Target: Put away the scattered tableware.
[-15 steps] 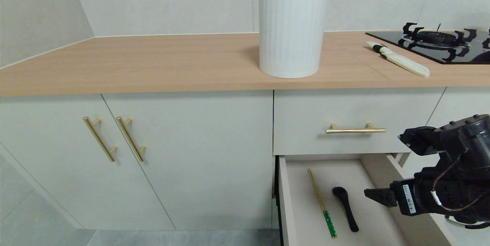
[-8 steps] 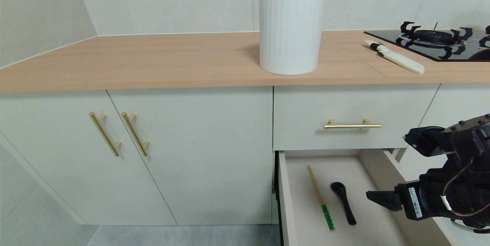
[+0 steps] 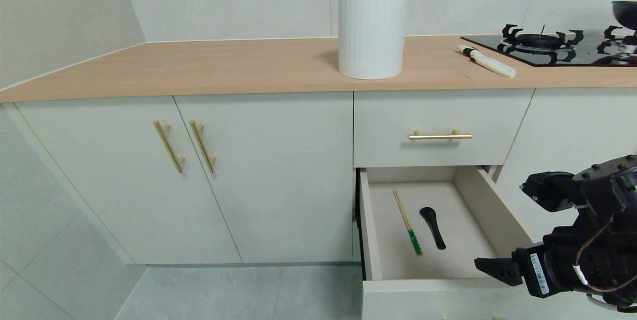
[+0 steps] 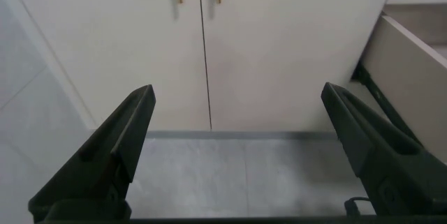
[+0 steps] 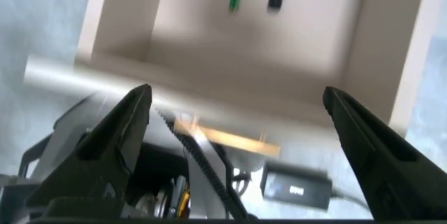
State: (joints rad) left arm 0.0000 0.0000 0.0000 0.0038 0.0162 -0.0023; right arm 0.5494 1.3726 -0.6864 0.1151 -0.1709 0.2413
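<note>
Empty, agape: left hand (image 4: 237,95), right hand (image 5: 237,93); canister (image 3: 371,26), knife (image 3: 486,62) on counter (image 3: 224,66) above open drawer (image 3: 490,215).

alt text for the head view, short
An open pale lower drawer holds wooden chopsticks with green ends beside a black spoon. Above, a wooden countertop carries a tall white ribbed cylinder and a cream knife. The right gripper hangs nearby, jaws open.

Open drawer (image 3: 370,233) holds chopsticks (image 3: 408,230) and a black spoon (image 3: 432,220).
</note>
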